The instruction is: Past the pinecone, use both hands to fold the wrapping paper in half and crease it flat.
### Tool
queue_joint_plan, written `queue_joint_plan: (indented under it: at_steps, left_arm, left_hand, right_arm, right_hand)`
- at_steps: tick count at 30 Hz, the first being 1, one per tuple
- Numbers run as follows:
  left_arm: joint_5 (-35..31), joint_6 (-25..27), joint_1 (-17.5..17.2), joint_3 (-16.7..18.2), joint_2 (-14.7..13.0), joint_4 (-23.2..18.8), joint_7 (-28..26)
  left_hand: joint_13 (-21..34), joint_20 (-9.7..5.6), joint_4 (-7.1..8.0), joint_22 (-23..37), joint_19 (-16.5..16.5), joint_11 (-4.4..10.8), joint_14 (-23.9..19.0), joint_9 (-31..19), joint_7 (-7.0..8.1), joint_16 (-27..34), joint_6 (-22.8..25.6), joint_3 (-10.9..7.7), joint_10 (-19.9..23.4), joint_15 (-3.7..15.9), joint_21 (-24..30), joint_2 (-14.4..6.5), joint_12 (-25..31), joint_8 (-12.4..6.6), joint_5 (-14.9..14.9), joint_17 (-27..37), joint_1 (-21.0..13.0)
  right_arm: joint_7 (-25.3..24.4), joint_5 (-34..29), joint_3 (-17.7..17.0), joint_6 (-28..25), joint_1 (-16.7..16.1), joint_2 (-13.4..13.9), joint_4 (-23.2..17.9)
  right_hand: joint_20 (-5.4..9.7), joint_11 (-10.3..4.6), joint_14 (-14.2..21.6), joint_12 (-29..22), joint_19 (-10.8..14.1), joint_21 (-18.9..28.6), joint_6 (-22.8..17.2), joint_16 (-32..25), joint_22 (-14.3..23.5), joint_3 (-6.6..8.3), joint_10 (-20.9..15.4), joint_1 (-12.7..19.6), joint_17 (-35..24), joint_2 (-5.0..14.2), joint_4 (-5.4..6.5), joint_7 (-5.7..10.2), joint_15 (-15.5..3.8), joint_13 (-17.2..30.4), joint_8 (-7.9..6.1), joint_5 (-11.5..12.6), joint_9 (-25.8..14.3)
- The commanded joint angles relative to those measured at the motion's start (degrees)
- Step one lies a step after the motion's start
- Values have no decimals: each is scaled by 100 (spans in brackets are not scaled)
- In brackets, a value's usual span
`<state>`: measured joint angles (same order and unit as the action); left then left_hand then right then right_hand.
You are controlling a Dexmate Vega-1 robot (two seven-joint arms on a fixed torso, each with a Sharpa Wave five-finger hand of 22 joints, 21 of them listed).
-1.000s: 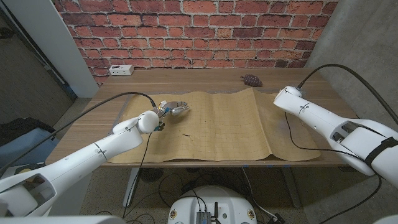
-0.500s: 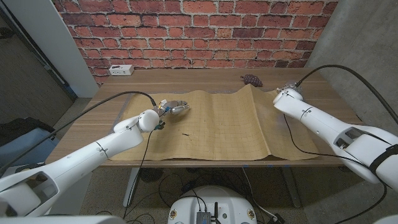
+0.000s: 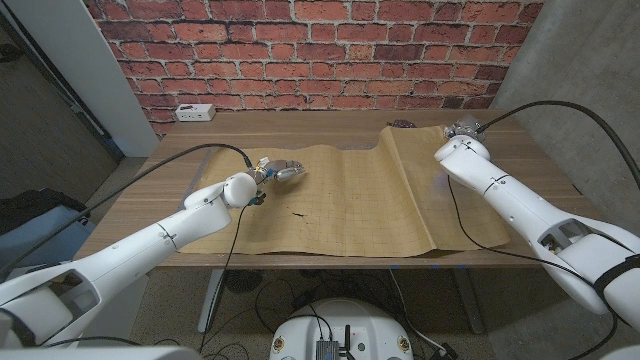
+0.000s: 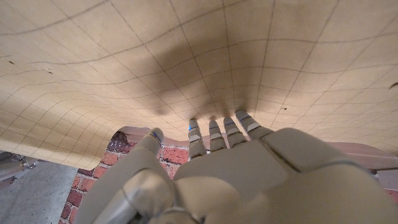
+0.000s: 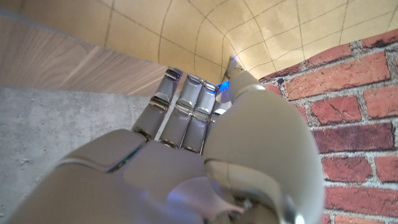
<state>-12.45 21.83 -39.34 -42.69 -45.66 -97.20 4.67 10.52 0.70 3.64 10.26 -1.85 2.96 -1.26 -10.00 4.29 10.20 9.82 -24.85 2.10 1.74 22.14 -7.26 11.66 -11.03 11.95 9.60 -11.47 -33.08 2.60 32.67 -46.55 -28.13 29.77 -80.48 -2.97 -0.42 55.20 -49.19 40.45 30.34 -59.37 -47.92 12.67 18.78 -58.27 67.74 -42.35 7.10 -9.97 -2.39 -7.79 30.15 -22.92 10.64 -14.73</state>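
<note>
wrapping paper [image 3: 350, 200]: long axis left-right | left robot hand [image 3: 283, 170]: open over left part | right robot hand [image 3: 462, 130]: grip unclear

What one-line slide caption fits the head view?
Right hand at the far edge, left hand over the left part of kraft wrapping paper on a wooden table.

Both arms are built of smooth, glossy white shells, long tapering segments ending in a rounded ball-like wrist housing. A thin black cable loops from each wrist back along its arm. Dark grey recessed panels sit in the shells near the shoulders. The left robot hand [image 3: 281, 171] has silver-grey metal fingers [image 4: 217, 132] with segmented, ridged links and pale tips. The right robot hand [image 3: 462, 129] shows the same grey ridged fingers [image 5: 186, 106] under a white moulded back plate, with a small blue light between them.
</note>
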Motion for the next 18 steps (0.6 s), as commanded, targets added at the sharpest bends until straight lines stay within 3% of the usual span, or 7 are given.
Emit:
queue_joint_plan:
  at_steps: [1,9,18]
  left_arm:
    - [40,-104,32,-37,49,133,-3]
    - [43,-162,4,-28,49,153,-55]
    - [45,-238,-22,-17,42,186,-93]
  left_hand:
    - [15,103,41,31,-163,4,-30,-31,17,39,71,-26,34,105,24,13,28,-36,-3,18,35]
    - [15,103,45,32,-168,0,-27,-31,19,33,61,-25,17,107,16,14,18,-22,-2,18,44]
    - [15,102,50,32,-172,-7,-21,-31,26,27,51,-25,16,98,8,15,15,-10,-1,18,52]
  right_arm:
    - [180,915,-669,-506,-224,34,-1017]
    - [554,1616,-997,-757,-240,132,-1496]
    - [976,2773,-1668,-489,-450,113,-1728]
  right_hand:
    - [-31,2,74,-37,75,72,-87,-40,19,54,-29,77,-35,-4,-1,-137,-27,225,-38,36,-54]
    - [-90,50,128,-50,98,146,-86,-75,28,97,-58,135,-131,-46,-12,-200,60,209,-62,69,-124]
    - [-142,127,256,-73,228,277,-98,-135,39,151,-106,203,-233,-94,-20,-335,108,198,-84,107,-198]
